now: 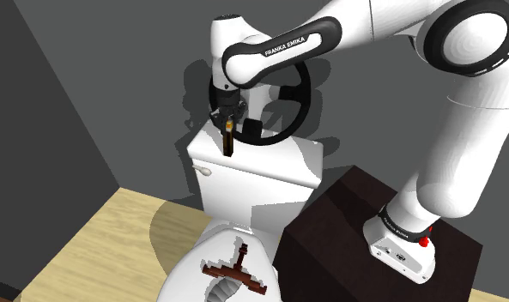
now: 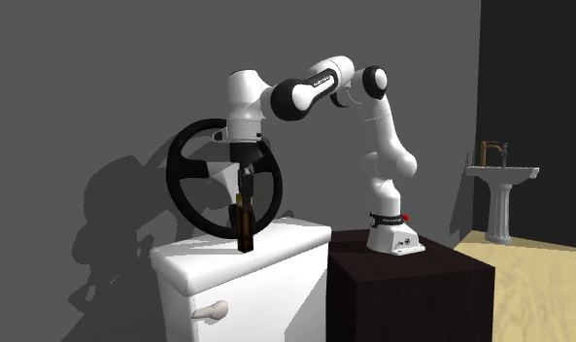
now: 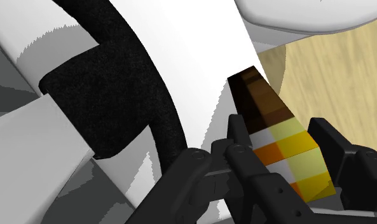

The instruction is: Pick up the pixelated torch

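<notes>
My gripper [image 1: 227, 117] is shut on the pixelated torch [image 1: 229, 139], a blocky stick with a dark brown shaft and yellow, orange and white blocks at the gripped end. The torch [image 2: 243, 222] hangs upright, brown end down, over the white toilet tank lid [image 2: 276, 255]. I cannot tell whether its lower end touches the lid. In the wrist view both black fingers [image 3: 245, 154] clasp the torch [image 3: 267, 114] at its coloured end, with my gripper [image 3: 288, 162] around it.
A black steering wheel [image 1: 302, 93] leans on the wall at the back of the tank [image 1: 269, 167], right behind the torch. A brown pixelated object [image 1: 236, 273] lies on the toilet below. The dark stand [image 1: 330, 225] is beside it. A pedestal sink [image 2: 500, 192] stands far off.
</notes>
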